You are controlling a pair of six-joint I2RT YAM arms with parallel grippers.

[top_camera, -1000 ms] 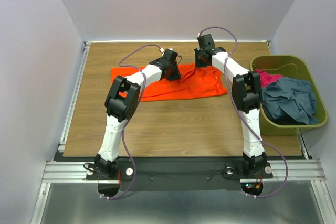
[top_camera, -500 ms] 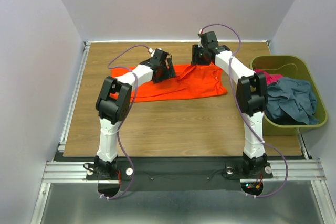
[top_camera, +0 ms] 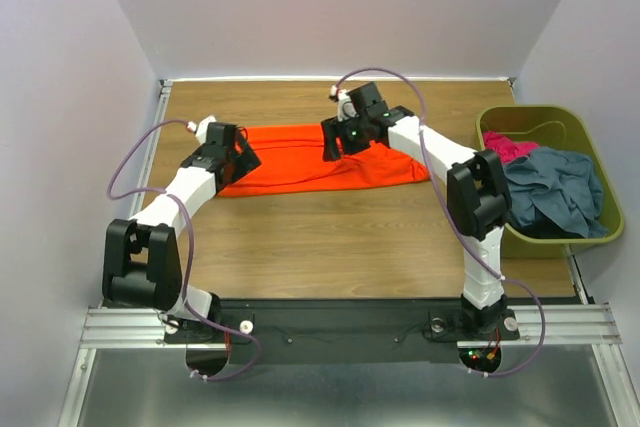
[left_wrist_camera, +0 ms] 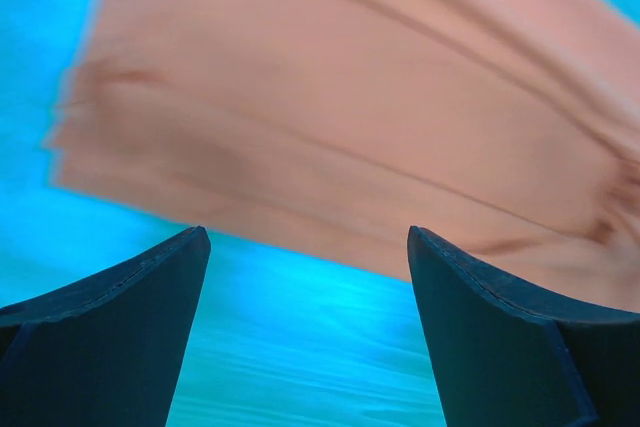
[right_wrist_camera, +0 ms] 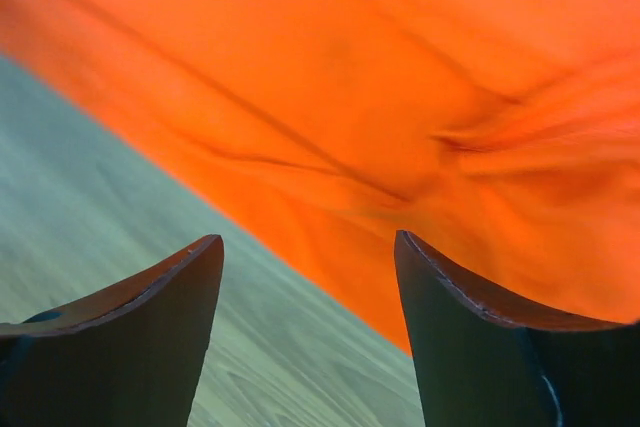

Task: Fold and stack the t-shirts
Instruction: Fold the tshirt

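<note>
The orange t-shirt (top_camera: 305, 162) lies folded into a long band across the far middle of the table. My left gripper (top_camera: 238, 158) is open and empty above the shirt's left end; in the left wrist view (left_wrist_camera: 305, 247) the cloth (left_wrist_camera: 330, 127) looks pale and blurred beyond the fingertips. My right gripper (top_camera: 333, 142) is open and empty over the shirt's upper middle; the right wrist view (right_wrist_camera: 308, 252) shows the orange cloth (right_wrist_camera: 380, 97) and its edge against the table. The blue-grey t-shirt (top_camera: 553, 192) and the pink t-shirt (top_camera: 508, 148) lie bunched in the tub.
The olive-green tub (top_camera: 545, 119) stands at the table's right edge. A metal rail (top_camera: 140, 182) runs along the left edge. Grey walls close in the back and sides.
Both arms swung left over the shirt. The left gripper went from the shirt's upper middle to its left end. The right gripper went from the collar area to the middle.
</note>
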